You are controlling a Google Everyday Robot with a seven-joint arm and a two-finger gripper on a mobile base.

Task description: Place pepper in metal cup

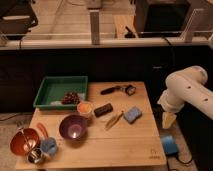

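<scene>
The pepper [42,131] is a small, slim red-orange piece lying on the wooden table [125,145], between the copper-red bowl [23,141] and the purple bowl [74,127]. The metal cup [36,156] stands at the table's front left corner, just in front of the light-blue cup [49,146]. My gripper [169,120] hangs pointing down beyond the table's right edge, far from both the pepper and the cup. It holds nothing that I can see.
A green tray [61,92] with dark grapes [71,97] sits at the back left. An orange cup [85,107], a dark block [103,109], a yellowish stick-like item [115,120], a blue sponge [132,114] and a black tool [117,90] lie mid-table. A blue object [169,145] is on the floor to the right.
</scene>
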